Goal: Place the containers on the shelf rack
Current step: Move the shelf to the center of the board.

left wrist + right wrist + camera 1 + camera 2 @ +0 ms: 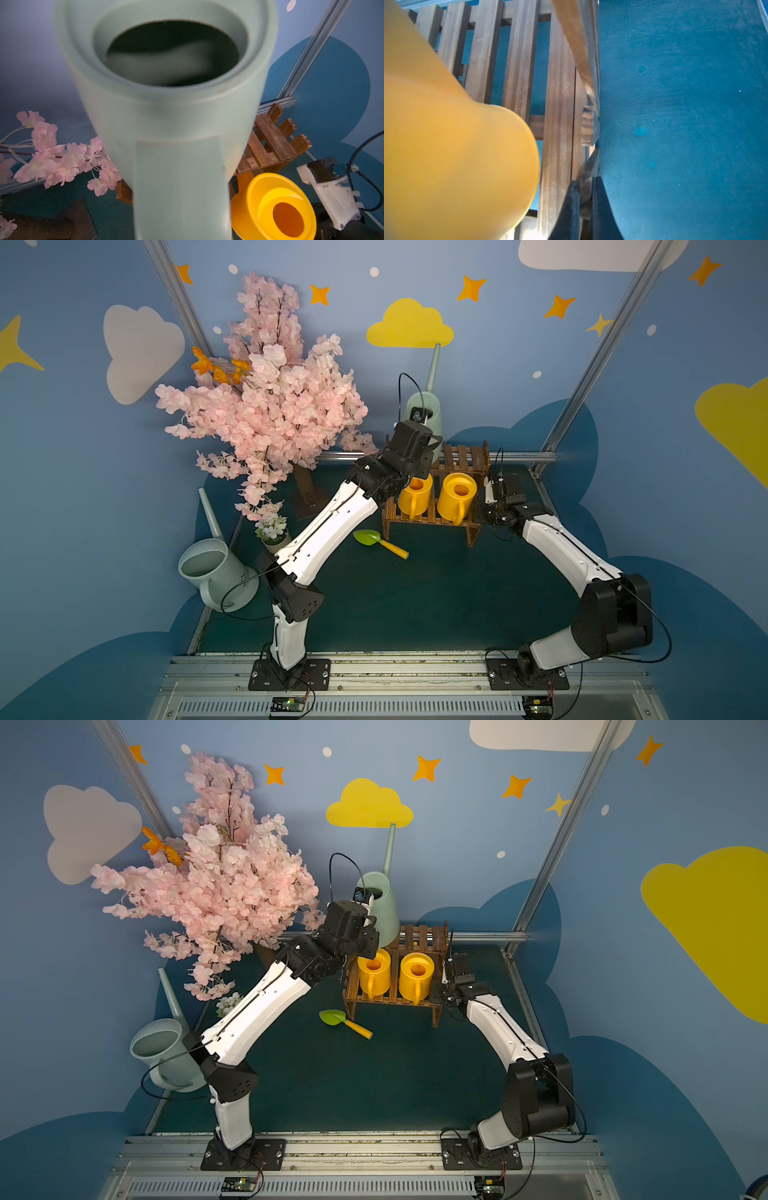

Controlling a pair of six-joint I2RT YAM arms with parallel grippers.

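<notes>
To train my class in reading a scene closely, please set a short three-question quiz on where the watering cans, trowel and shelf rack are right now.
1. How many yellow watering cans stand on the lower tier of the shelf rack? A) one B) two C) three
2. True or false: the green trowel lies on the rack's upper tier.
3. Fill in: the right gripper is shut on a side board of the ____.

Key: 1 B. 2 False; it lies on the table in front of the rack. 3 shelf rack.
</notes>
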